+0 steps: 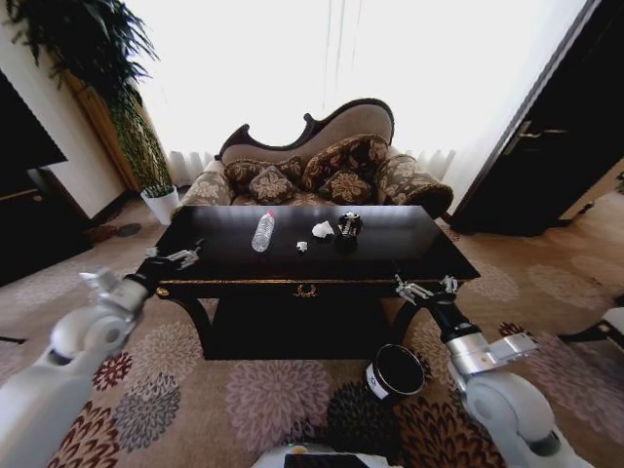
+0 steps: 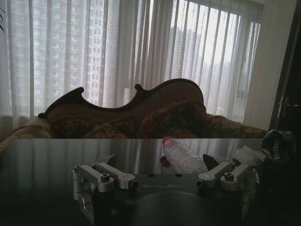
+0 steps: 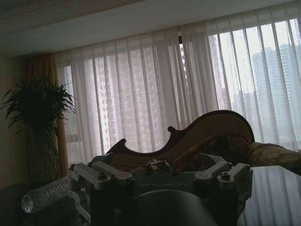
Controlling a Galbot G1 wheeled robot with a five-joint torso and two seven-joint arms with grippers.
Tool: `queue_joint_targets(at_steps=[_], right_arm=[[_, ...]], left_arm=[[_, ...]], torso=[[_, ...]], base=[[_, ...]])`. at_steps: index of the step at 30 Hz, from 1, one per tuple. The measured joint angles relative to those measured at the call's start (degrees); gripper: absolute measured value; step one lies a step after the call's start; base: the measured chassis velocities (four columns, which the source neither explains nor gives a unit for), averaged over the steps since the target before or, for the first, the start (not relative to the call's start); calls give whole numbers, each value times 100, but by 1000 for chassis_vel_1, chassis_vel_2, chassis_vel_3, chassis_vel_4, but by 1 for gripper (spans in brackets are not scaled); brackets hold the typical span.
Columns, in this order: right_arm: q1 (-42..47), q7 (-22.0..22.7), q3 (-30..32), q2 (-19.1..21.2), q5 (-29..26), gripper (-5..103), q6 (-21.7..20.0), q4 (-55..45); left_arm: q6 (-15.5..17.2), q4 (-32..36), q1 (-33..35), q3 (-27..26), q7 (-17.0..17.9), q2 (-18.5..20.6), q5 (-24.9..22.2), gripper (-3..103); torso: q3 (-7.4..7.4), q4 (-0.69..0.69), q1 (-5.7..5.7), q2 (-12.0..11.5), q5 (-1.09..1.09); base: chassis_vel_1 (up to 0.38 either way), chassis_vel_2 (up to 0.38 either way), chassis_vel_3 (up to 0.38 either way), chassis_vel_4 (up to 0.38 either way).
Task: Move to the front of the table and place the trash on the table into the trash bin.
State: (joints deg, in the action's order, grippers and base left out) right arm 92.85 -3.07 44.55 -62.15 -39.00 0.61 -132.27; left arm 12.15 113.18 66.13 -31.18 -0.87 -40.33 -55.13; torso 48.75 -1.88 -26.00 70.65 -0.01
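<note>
The dark glossy table stands straight ahead. On it lie a clear bottle, a white paper lump, a smaller white scrap and a dark shiny roundish piece. On the carpet in front of the table's right leg stands the small dark trash bin. My left gripper is open at the table's front left corner, nothing in it. In the left wrist view the bottle lies beyond its spread fingers. My right gripper is open and empty at the front right edge, above the bin.
A patterned sofa with cushions stands right behind the table, before curtained windows. A white plant pot and a tall plant are at the back left. A dark door is at the right. Flowered carpet covers the floor.
</note>
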Motion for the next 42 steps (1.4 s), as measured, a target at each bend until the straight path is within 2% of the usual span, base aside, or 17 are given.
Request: queue_joint_targets(at_steps=[3, 4, 8, 11, 14, 16, 19, 22, 26, 42], right_arm=[[-65, -4, -65, -22, 10, 100, 3, 37], [-65, -4, -65, -22, 10, 100, 3, 37], [-154, -1, -112, -7, 18, 100, -4, 76], [-154, -4, -93, -2, 13, 100, -5, 99], [-147, -5, -39, -56, -109, 100, -22, 94], [-147, -5, -39, -74, -129, 100, -29, 78], [-187, -4, -62, -134, -152, 100, -57, 16], [-204, 5, -68, -158, -260, 100, -106, -27], [-214, 50, -21, -230, -694, 100, -243, -159], [-123, 12, 116, -295, -797, 100, -215, -141]], left_arm=[[26, -264, -484, 572, 67, -58, 54, 100], [26, -264, -484, 572, 67, -58, 54, 100], [72, -675, -1139, 1226, 190, -192, 55, 100], [84, -866, -1371, 1467, 227, -276, 79, 100], [72, -1179, -1666, 1827, 164, -402, 416, 100], [66, -1217, -1712, 1891, 151, -417, 472, 100], [60, -1353, -2037, 2256, 133, -477, 591, 100], [62, -1410, -2204, 2405, 135, -488, 591, 100], [53, -1605, -2605, 2789, 140, -491, 591, 100], [49, -2099, -3218, 3315, 107, -794, 680, 100]], torso=[[0, 2, 1, 0, -1], [0, 2, 1, 0, -1], [0, 2, -1, 0, 0], [0, 2, -1, 0, 0], [0, 3, 0, 0, 0], [0, 2, 0, 0, -1], [0, 3, 0, 0, 0], [0, 3, 0, 0, 0], [0, 2, 0, 0, 0], [-1, 3, 0, 1, 0]], base=[[0, 0, 0, 0], [0, 0, 0, 0], [0, 0, 0, 0], [0, 0, 0, 0], [0, 0, 0, 0], [0, 0, 0, 0], [0, 0, 0, 0], [0, 0, 0, 0], [0, 0, 0, 0], [0, 0, 0, 0]])
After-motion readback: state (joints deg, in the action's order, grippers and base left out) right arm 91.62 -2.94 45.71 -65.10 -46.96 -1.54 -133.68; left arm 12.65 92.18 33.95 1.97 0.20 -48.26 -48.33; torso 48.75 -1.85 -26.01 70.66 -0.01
